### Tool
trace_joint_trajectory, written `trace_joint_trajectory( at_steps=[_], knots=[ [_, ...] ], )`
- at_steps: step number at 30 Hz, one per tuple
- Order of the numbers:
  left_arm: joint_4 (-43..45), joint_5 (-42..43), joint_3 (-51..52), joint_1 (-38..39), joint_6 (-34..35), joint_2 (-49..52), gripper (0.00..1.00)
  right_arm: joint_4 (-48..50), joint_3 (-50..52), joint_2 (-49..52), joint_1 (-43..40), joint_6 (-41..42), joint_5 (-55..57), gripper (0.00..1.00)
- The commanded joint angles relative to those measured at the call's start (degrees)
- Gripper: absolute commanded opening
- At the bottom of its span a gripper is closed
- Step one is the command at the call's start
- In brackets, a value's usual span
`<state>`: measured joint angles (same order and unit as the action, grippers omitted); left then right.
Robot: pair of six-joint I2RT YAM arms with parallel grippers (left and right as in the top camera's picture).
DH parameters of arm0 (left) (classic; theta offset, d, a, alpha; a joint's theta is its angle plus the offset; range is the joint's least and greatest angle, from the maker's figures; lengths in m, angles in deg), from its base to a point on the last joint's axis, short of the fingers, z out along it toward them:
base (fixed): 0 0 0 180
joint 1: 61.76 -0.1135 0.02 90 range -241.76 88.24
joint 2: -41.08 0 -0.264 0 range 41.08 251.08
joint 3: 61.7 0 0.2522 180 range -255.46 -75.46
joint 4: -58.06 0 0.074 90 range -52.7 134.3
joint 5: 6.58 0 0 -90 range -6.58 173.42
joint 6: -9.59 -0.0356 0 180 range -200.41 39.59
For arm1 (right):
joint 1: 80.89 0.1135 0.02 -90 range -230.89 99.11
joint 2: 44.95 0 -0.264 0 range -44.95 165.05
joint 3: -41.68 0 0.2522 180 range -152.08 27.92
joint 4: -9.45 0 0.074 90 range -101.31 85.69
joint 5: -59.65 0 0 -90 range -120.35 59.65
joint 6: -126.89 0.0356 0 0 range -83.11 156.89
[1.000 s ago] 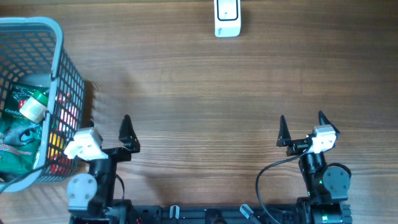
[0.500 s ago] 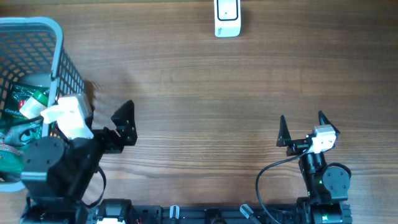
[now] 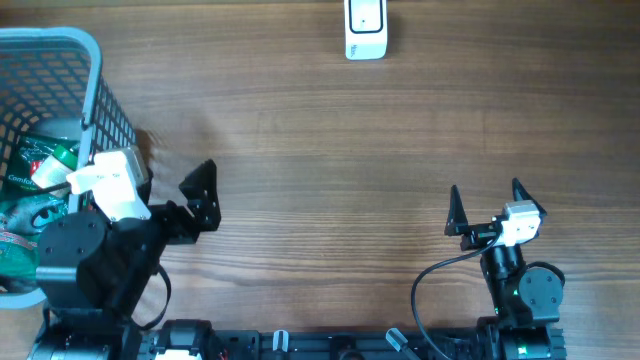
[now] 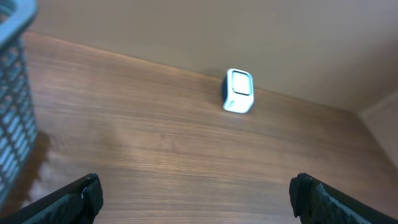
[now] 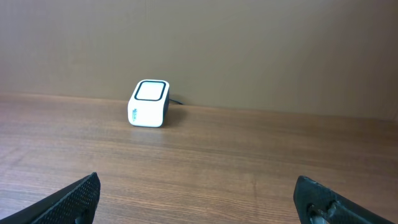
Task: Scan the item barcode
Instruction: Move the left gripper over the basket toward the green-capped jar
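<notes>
The small white box-shaped barcode scanner stands at the top centre of the overhead frame, on the far edge of the brown wood-grain table. In the left wrist view it sits just right of centre in the upper half, and in the right wrist view left of centre against the plain wall. Its light window faces upward, and a dark lead shows just behind it in the right wrist view. Nothing is near it.

The goods to be scanned lie in the grey plastic mesh basket, which fills the left edge of the overhead frame. A green printed packet is on top, with a white-ended item resting on it. What lies beneath cannot be made out.

The left gripper is spread wide and grasps nothing. Its two black fingertips sit in the lower corners of its wrist view, with bare table between them. From overhead the left arm stands just beside the basket's right wall, with its white camera housing overlapping the rim. Only one black finger shows clearly there.

The right gripper, at the lower right of the overhead frame, is likewise spread wide and empty, with both tips pointing toward the top of the frame. It is well apart from the scanner and the basket. A black cable loops at its base.
</notes>
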<state>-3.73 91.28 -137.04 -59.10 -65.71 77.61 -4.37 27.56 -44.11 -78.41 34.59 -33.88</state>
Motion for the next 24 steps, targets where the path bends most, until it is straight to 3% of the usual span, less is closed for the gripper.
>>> trace_joint_trajectory(
  at_steps=[1,13,22,24],
  knots=[
    [-0.04,-5.44,-1.03,-0.22,0.81,1.42,1.00,0.11,0.07,-0.26,0.31,-0.70,0.13,1.00],
    [-1.97,-6.97,-12.90,-0.33,0.96,8.00,1.00,0.11,0.07,-0.26,0.31,-0.72,0.13,1.00],
    [-1.99,-16.55,-23.89,-0.33,2.71,15.13,1.00,0.11,0.07,-0.26,0.31,-0.68,0.13,1.00],
    [-2.54,-22.95,-25.42,-0.33,4.15,16.87,1.00,0.11,0.07,-0.26,0.31,-0.70,0.13,1.00]
  ],
)
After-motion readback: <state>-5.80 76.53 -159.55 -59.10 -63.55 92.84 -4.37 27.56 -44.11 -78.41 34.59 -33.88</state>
